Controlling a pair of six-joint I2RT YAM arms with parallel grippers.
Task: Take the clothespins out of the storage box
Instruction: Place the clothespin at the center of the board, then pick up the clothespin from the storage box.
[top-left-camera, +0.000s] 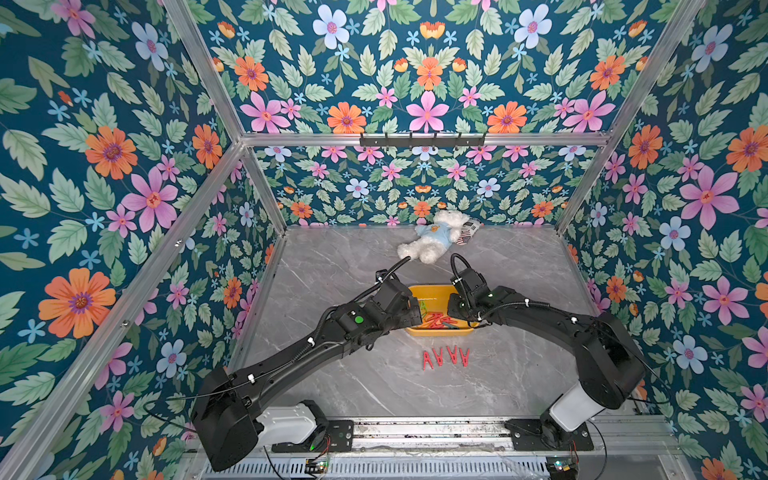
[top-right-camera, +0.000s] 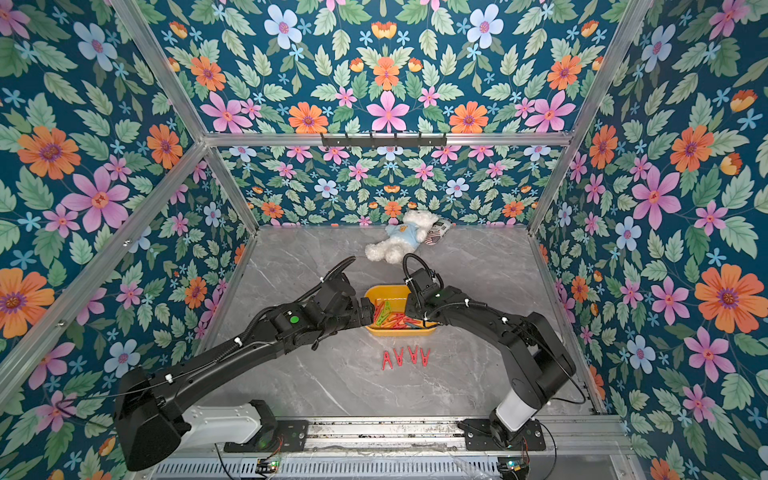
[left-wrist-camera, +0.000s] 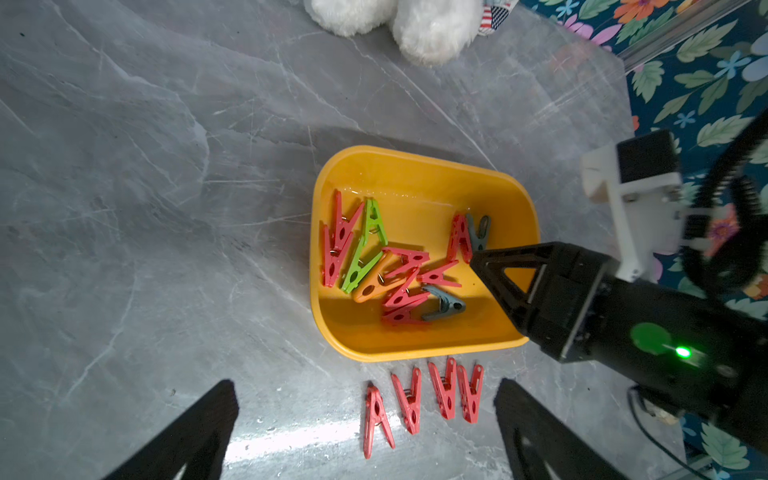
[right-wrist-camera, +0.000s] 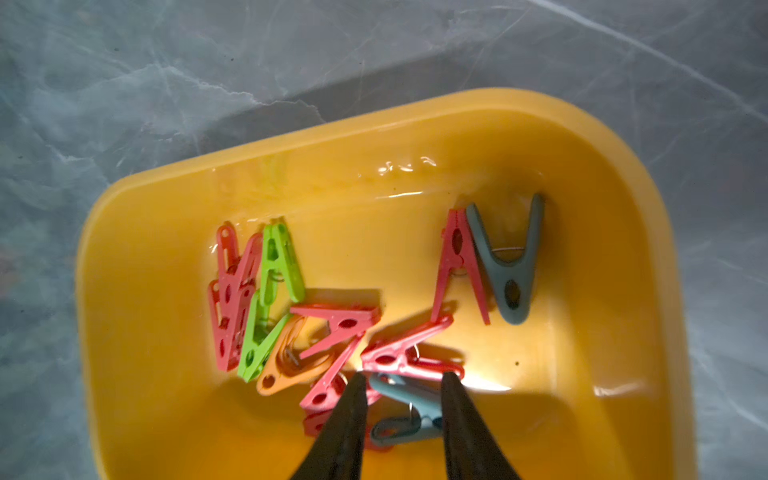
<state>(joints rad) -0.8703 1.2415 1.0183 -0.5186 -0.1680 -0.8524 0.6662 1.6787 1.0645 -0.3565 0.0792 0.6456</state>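
Observation:
The yellow storage box (top-left-camera: 440, 332) (top-right-camera: 399, 332) sits mid-table between my two arms. Inside it lie several clothespins: red ones, two green ones (right-wrist-camera: 274, 266), an orange one (right-wrist-camera: 286, 370) and a grey-blue one (right-wrist-camera: 513, 282) by the far wall. My right gripper (right-wrist-camera: 405, 376) (left-wrist-camera: 478, 262) reaches down into the box, its fingers closing above another grey-blue clothespin (right-wrist-camera: 415, 399) (left-wrist-camera: 446, 303). A row of red clothespins (top-left-camera: 445, 356) (left-wrist-camera: 469, 403) lies on the table in front of the box. My left gripper (left-wrist-camera: 365, 382) hangs wide open over the left side of the box, holding nothing.
A white plush bear (top-left-camera: 432, 241) (top-right-camera: 399, 239) in a blue shirt lies at the back of the grey marble table, with a small striped object beside it. Flowered walls and aluminium posts close in the table on three sides.

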